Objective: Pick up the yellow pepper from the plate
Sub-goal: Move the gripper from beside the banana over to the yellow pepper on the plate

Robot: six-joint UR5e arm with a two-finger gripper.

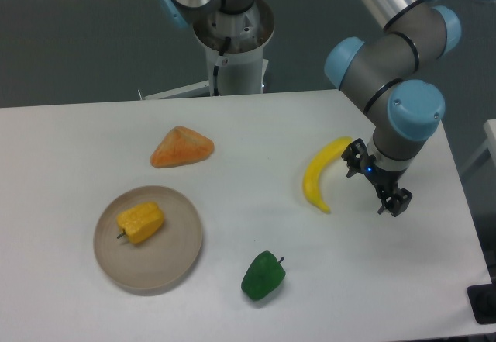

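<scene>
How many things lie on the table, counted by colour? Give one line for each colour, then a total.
Yellow: 2, the yellow pepper and the banana
Orange: 1, the wedge
Green: 1, the green pepper
Beige: 1, the plate
Total: 5

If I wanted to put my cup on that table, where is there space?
Bare patches: the far left corner behind the orange wedge, and the middle between the plate and banana. It is crowded by the gripper beside the banana.
</scene>
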